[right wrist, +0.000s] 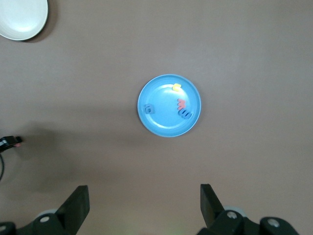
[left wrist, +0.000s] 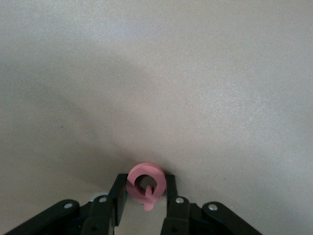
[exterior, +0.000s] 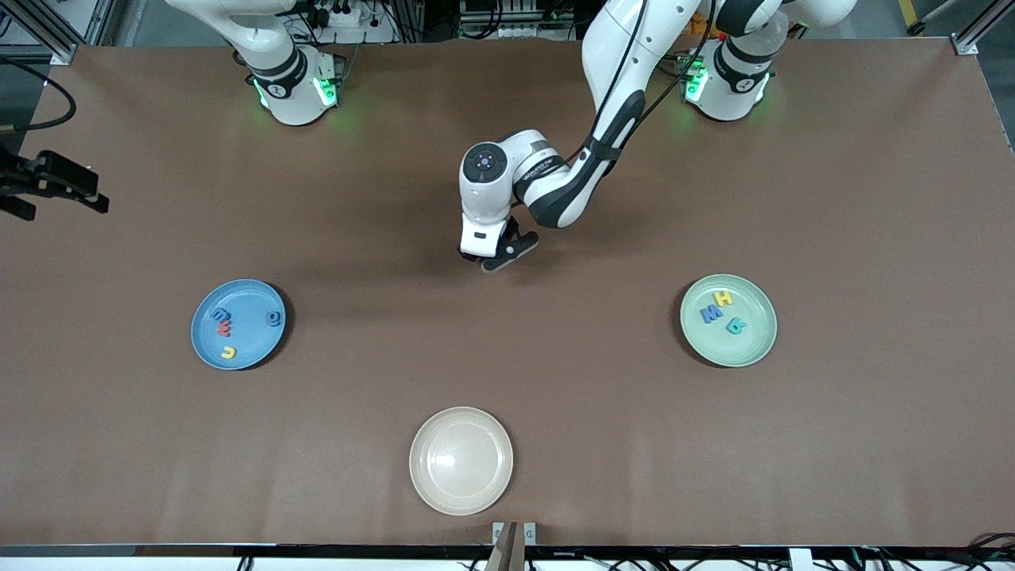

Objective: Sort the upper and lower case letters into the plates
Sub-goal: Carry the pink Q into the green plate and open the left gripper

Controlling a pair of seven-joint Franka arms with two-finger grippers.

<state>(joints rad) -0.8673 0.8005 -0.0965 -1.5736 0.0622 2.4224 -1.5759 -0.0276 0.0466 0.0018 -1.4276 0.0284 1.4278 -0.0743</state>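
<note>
My left gripper (exterior: 498, 260) is low over the bare middle of the table, shut on a pink letter Q (left wrist: 138, 173) held between its fingers (left wrist: 118, 193). The sky blue plate (exterior: 208, 342) at the right arm's end holds a blue letter (exterior: 220, 316), a red one (exterior: 224, 329), a yellow one (exterior: 228, 353) and another blue one (exterior: 273, 319). The mint green plate (exterior: 749, 349) at the left arm's end holds a yellow H (exterior: 722, 299), a blue M (exterior: 710, 315) and a teal letter (exterior: 737, 325). My right gripper (right wrist: 144, 198) is open and empty, high over the table beside the blue plate (right wrist: 161, 125).
A cream-white plate (exterior: 461, 460) lies empty near the front edge, between the two coloured plates. A black device with a cable (exterior: 51, 181) shows at the right arm's end of the front view.
</note>
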